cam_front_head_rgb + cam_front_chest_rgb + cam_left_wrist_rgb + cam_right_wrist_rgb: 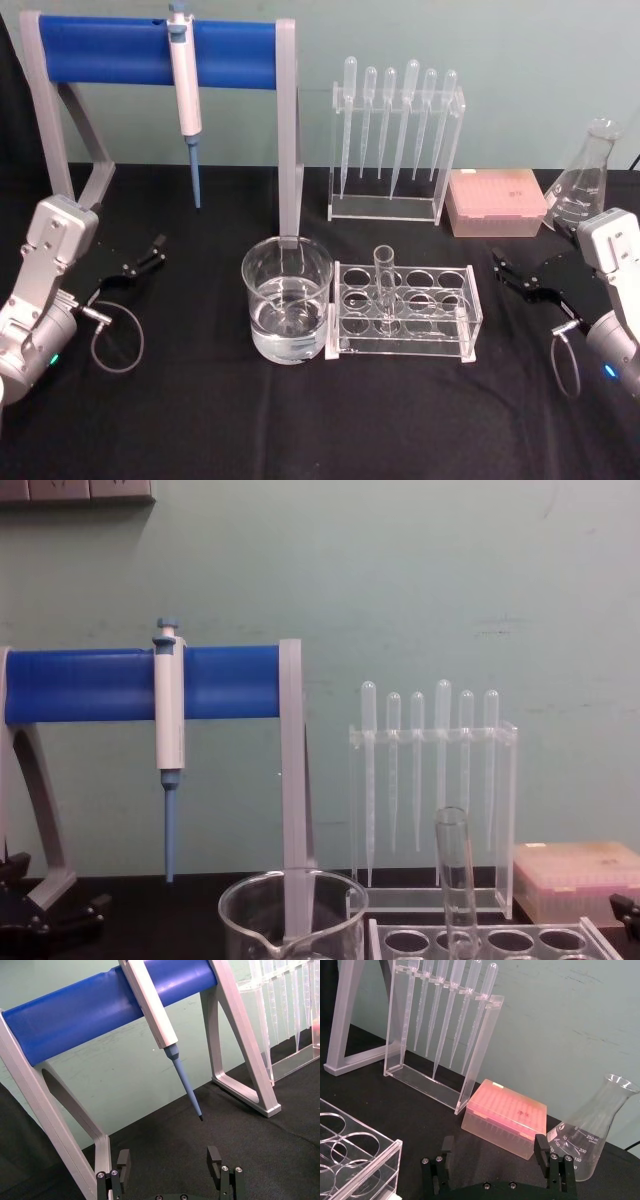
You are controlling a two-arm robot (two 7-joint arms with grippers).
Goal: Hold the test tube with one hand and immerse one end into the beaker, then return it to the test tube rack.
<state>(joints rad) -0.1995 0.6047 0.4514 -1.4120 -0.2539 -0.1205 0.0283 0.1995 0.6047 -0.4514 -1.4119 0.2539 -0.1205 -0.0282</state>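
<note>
The test tube (384,283) stands upright in a clear multi-hole rack (455,335) at the table's centre; its open rim also rises in the chest view as the test tube (454,878). Just left of the rack stands the beaker (287,300), holding clear liquid, with its rim showing low as the beaker (291,908). My left gripper (154,250) rests open at the left, well apart from the beaker, and its open jaws (169,1160) face a blue stand. Right of the rack my right gripper (504,270) hangs open and empty, with nothing between its fingers (494,1147).
A blue-barred grey stand (155,52) carries a white-and-blue pipettor (185,95) at the back left. A rack of plastic pipettes (396,140), a pink tip box (496,201) and a conical flask (587,178) line the back right. The table is covered in black cloth.
</note>
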